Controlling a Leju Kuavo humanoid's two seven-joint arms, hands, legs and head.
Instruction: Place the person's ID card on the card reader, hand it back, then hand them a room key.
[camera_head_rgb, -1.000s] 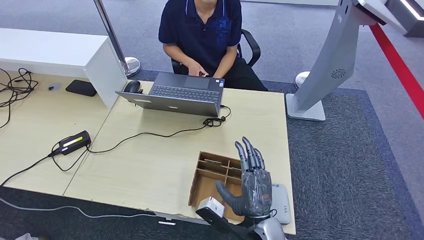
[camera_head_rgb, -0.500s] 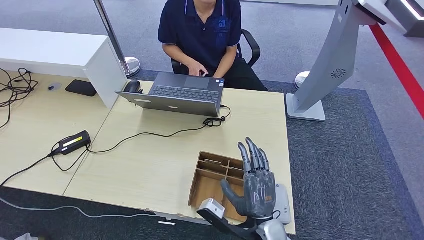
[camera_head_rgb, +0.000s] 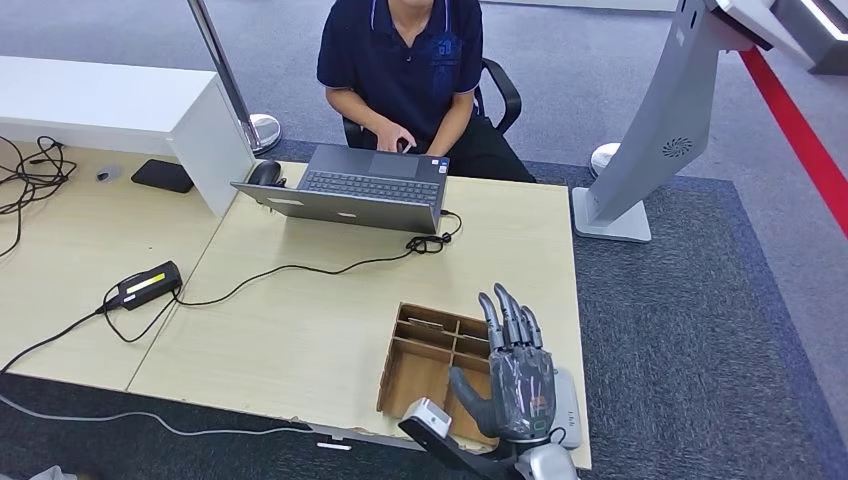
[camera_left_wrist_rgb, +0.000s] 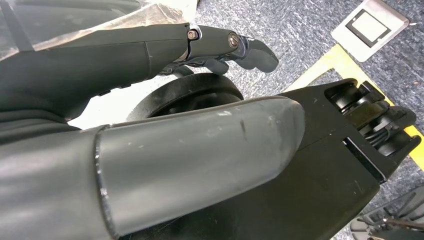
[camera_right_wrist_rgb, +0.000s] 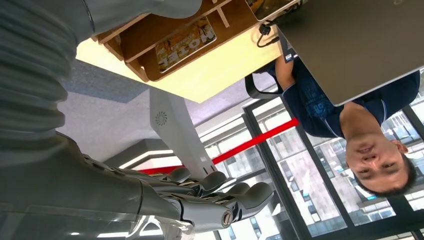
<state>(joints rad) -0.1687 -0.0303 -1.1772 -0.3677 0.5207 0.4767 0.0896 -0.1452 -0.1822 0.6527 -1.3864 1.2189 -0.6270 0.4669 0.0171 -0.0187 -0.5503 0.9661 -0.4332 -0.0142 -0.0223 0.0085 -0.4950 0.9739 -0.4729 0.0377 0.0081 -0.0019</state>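
Pale wooden desk on blue-grey carpet, with open carpet off the right edge out to a grey kiosk stand. Across the far edge, a seated person at a grey laptop. At the near right corner, a brown divided tray, one compartment holding a printed key card. Just right of the tray, close to the desk's right edge, a white card reader, partly hidden. Right hand raised over the tray and reader, palm away, fingers straight and spread, holding nothing. Left hand hanging low over carpet, fingers apart, empty. No telling where the ID card lies. Wide bare desktop left of the tray, crossed by a black cable.
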